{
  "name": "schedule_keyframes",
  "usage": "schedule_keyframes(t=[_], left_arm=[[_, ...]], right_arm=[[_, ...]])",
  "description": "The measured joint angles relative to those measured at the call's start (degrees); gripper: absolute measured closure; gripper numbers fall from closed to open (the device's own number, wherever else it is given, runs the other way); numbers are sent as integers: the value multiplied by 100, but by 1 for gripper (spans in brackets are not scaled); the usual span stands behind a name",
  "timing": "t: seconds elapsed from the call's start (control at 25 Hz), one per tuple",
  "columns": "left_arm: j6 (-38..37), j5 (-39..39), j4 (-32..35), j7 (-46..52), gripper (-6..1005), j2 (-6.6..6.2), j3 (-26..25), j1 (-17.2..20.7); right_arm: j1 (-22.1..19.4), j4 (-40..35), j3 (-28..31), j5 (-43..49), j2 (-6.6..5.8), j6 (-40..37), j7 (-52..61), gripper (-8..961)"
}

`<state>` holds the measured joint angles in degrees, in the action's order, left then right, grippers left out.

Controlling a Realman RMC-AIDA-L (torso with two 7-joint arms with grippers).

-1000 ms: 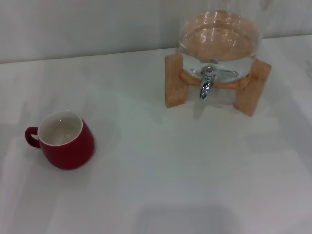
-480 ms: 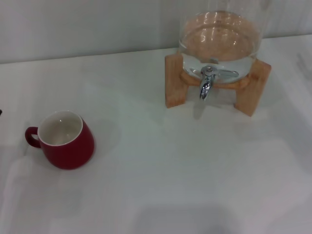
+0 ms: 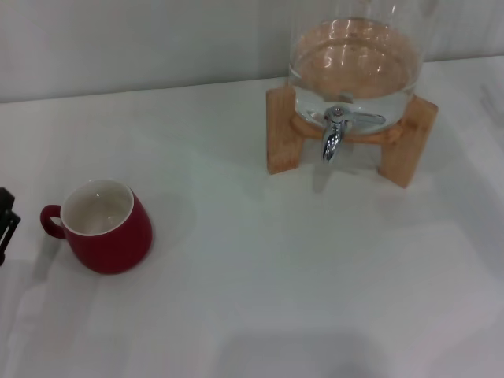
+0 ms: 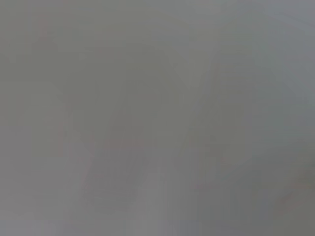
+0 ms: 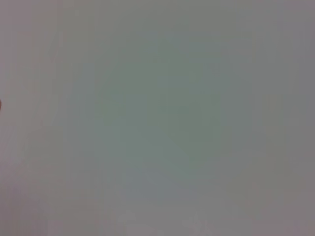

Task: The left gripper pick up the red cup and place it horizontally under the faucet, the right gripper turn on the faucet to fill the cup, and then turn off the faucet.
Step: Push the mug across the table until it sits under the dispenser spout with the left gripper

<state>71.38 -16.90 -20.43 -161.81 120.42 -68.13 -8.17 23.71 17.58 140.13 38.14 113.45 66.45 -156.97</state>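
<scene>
Head view: left gripper (image 3: 6,224) at the table's left edge, fingers' state unclear. Cup (image 3: 102,226) upright just beside, handle toward it. Best to grasp by the handle.

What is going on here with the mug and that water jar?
A robot is just starting to fetch a small dark-red ceramic mug, which stands upright on the white table with its handle toward the robot's left. A black left gripper shows at the table's left edge beside the handle, not touching it. The chrome faucet on the clear glass jar in its wooden stand stands untouched. The right gripper is out of sight.
</scene>
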Motion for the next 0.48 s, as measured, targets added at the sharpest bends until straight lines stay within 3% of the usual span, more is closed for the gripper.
schedule_keyframes(t=[0.48], left_arm=[[-66,-44,4,0,133,8,147,253]], right_arm=[[-46,0,16,10,-24,25,0,279]])
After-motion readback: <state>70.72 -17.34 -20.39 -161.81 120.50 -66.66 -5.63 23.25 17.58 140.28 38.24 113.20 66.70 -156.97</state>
